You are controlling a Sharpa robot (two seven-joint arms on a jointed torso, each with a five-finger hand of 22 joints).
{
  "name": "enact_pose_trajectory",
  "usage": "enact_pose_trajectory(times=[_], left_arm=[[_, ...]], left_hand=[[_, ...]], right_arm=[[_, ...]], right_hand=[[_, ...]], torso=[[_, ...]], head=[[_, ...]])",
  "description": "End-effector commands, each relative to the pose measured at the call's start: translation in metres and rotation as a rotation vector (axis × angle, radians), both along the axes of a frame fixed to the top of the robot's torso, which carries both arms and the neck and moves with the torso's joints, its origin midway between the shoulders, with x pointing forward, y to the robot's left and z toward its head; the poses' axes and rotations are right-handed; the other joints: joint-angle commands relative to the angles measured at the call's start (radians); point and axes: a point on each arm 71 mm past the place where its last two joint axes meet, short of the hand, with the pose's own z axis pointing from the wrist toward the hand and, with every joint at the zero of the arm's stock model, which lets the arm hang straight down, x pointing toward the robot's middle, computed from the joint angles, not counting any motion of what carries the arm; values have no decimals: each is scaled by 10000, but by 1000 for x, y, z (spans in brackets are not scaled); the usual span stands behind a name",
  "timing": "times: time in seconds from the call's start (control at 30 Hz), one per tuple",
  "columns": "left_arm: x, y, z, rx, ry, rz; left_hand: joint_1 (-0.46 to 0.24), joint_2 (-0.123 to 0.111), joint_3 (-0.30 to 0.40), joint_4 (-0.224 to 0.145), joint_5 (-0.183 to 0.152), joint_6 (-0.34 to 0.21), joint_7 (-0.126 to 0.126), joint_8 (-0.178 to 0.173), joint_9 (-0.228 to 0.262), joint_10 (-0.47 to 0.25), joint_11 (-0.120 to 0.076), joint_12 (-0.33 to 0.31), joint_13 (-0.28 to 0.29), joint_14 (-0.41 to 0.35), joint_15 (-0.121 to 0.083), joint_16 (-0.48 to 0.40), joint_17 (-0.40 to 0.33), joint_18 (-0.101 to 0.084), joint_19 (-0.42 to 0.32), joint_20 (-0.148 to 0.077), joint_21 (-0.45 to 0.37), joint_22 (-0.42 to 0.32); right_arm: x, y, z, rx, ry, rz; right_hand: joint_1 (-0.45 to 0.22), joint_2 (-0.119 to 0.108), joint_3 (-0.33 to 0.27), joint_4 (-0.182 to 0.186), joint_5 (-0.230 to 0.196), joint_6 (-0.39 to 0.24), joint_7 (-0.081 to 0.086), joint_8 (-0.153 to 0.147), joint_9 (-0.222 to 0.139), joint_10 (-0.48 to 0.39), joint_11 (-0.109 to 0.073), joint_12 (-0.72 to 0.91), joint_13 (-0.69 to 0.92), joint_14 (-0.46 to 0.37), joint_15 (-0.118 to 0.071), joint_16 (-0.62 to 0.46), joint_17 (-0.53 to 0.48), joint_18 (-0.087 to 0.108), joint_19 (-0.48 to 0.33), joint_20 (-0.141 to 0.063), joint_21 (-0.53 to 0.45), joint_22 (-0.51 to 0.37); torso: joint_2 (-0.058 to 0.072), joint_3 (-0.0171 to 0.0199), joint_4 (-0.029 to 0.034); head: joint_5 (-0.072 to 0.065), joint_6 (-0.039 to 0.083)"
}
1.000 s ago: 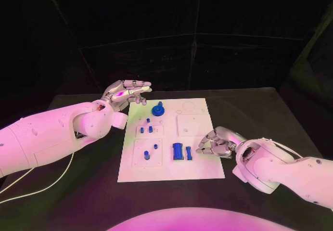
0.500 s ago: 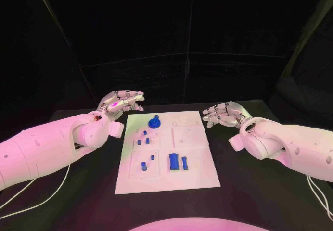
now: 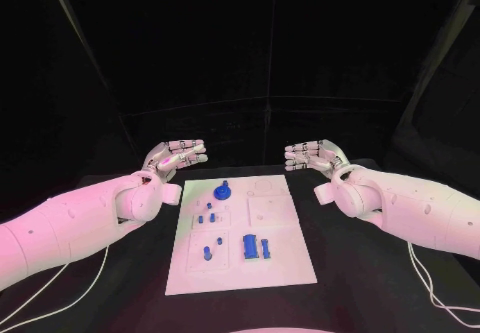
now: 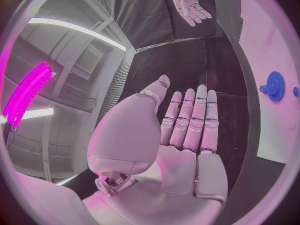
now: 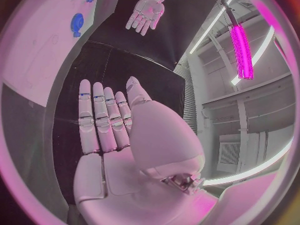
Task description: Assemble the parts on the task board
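Observation:
The white task board [image 3: 240, 277] lies in the middle of the black table. On its far end stands a blue gear [image 3: 223, 190]; it also appears as the gear [image 4: 274, 86] and the gear [image 5: 77, 22]. Small blue pegs [image 3: 207, 218] sit mid-board, and a blue block [image 3: 250, 247] with a slim piece [image 3: 267, 246] lies nearer me. My left hand [image 3: 175, 156] and right hand [image 3: 310, 156] hover with palms facing me beyond the board's far corners, fingers straight, holding nothing. The left hand [image 4: 187, 130] and right hand [image 5: 103, 120] show flat, bare palms.
A white cable [image 3: 60, 288] trails over the table under my left arm, and another cable [image 3: 435, 295] runs under my right arm. Dark curtains close off the far side of the table.
My right hand has left the board's right edge, moved to the far side and uncurled. My left hand has flattened its fingers. The camera has tilted up.

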Motion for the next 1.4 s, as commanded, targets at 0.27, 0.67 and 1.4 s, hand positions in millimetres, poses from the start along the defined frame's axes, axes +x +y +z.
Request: enact_pose_trajectory(times=[0.27, 0.67, 1.4], left_arm=[[-4, -6, -1, 116, -17, 216], [-40, -37, 5, 853, -201, 1348], [-69, -56, 14, 1370, -413, 2153]], left_hand=[[-5904, 590, -933, -428, -890, -4057, -764, -1101, -665, -4264, -768, -1190, -634, -4027, -710, -1113, -947, -687, -3239, -1168, -697, -1688], [-8898, 590, -2051, -428, -890, -6063, -1819, -1101, -665, -6361, -1843, -1190, -634, -6096, -1627, -1553, -947, -1009, -4896, -1780, -697, -2452], [-11794, 590, -2051, -428, -890, -8014, -1819, -1101, -665, -8401, -1843, -1190, -634, -8099, -1627, -2276, -947, -1767, -6486, -2752, -697, -3673]], right_arm=[[-5, 6, 1, 300, -90, -225], [-49, 34, 8, 1374, -213, -1777], [-72, 45, 13, 1674, -102, -2485]], right_hand=[[-6603, -594, 541, -858, -1016, -4020, -883, -658, -998, -4515, -695, -772, -641, -4674, -1181, -752, -1382, -583, -4355, -984, -800, -1118], [-9848, -594, 541, -858, -1016, -6078, -1332, -658, -998, -6840, -1588, -772, -641, -7103, -1181, -752, -1382, -901, -6629, -1463, -1708, -1118], [-13007, -594, 541, -858, -1016, -8075, -2052, -658, -998, -9106, -1588, -772, -641, -9468, -1181, -752, -1382, -1711, -8846, -2247, -1708, -1118]], torso=[[-4, -11, 146], [20, -57, 531], [20, -57, 531]], head=[[31, 265], [122, 941], [122, 941]])
